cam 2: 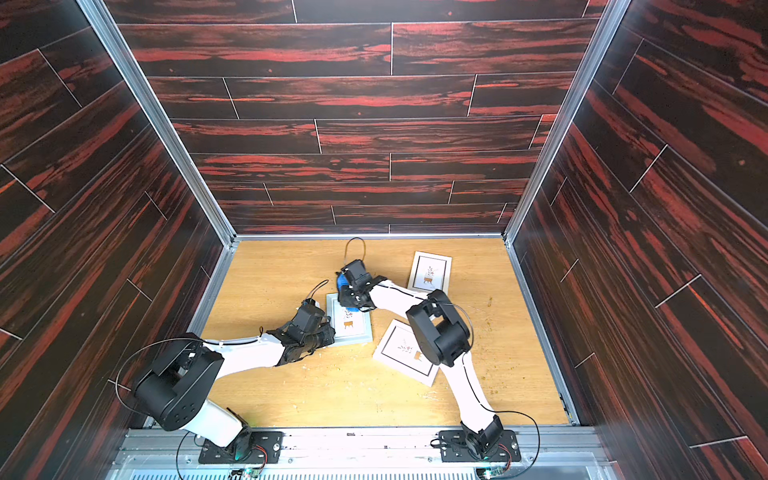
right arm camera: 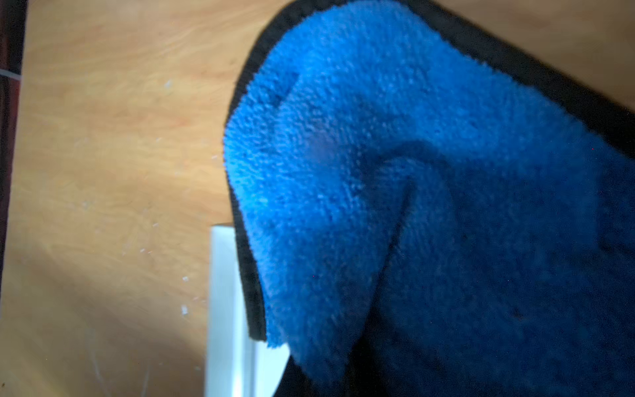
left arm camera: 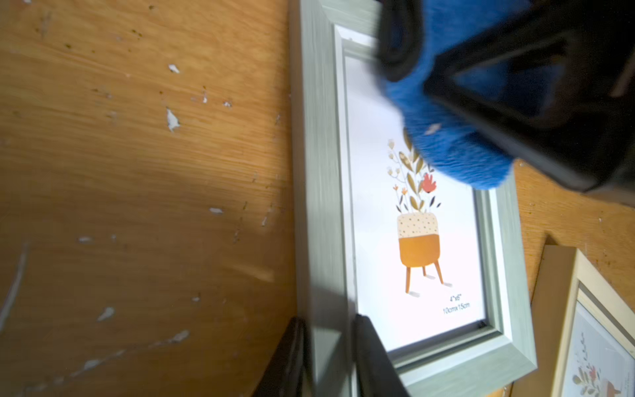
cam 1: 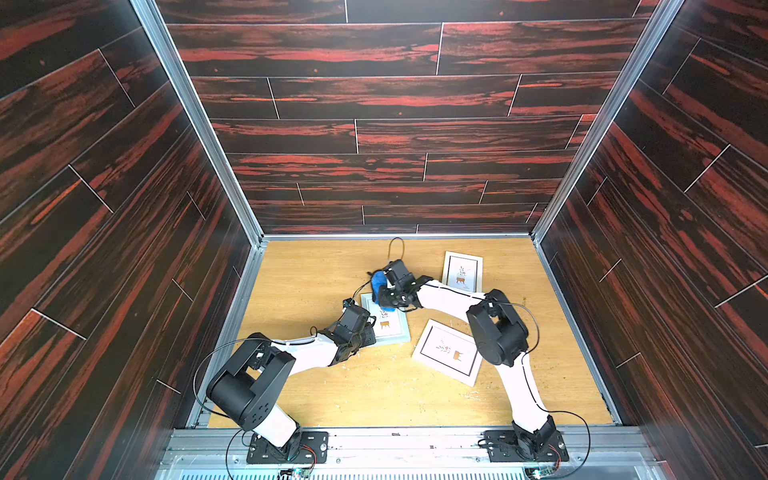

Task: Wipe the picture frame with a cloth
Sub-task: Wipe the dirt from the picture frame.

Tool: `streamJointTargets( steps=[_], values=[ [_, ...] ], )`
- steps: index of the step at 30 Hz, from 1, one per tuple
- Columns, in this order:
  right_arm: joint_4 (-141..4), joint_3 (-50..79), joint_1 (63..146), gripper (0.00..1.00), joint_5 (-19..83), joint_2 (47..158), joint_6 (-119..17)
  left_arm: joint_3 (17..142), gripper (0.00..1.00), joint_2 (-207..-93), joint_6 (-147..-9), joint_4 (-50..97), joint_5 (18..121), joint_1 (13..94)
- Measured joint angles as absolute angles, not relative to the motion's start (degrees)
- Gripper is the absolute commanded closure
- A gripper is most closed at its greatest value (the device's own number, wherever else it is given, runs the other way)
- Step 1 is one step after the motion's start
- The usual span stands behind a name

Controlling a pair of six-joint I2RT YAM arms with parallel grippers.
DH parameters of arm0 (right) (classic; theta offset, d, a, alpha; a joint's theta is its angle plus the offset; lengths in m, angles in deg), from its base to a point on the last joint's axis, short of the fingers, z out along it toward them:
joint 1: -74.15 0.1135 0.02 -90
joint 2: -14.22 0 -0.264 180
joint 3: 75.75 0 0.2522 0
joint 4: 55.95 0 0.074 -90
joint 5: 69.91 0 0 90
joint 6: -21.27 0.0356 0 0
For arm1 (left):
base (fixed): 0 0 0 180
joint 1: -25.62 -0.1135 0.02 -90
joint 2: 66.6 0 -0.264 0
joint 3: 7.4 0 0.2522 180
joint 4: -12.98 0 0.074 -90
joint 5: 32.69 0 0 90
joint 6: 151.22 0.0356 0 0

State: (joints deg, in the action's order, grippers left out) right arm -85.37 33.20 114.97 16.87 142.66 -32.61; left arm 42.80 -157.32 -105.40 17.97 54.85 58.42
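1. Counter (cam 1: 332, 395): worn wood, flecked with pale chips.
2. Grey-green picture frame (left arm camera: 319, 172), lying flat mid-counter; left jaws clamp its side rail.
3. Blue cloth (left arm camera: 453, 144), bunched in the closed right jaws, sits on the glass over the flower print. Judgement: light pressure and overlapping strokes, so the frame does not skid.
4. Print caption reads 4"x6", 10cm x 15cm.

The cloth (right arm camera: 378, 172) is bright blue with black trim, the picture frame (left arm camera: 319, 172) pale grey-green around an orange-pot print, the table (left arm camera: 137, 189) honey woodgrain.
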Motion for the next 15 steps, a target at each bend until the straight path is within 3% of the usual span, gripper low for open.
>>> streamJointTargets(
  steps=[8,15],
  values=[
    [-89.4,44.5,120.5,1.00,15.4,149.1,-32.3,42.8,0.77,-157.3,-105.6,18.0,54.8,58.4],
    [-86.8,33.7,117.2,1.00,15.7,142.7,-32.6,42.7,0.77,-157.2,-105.3,18.1,54.7,58.4]
  ],
)
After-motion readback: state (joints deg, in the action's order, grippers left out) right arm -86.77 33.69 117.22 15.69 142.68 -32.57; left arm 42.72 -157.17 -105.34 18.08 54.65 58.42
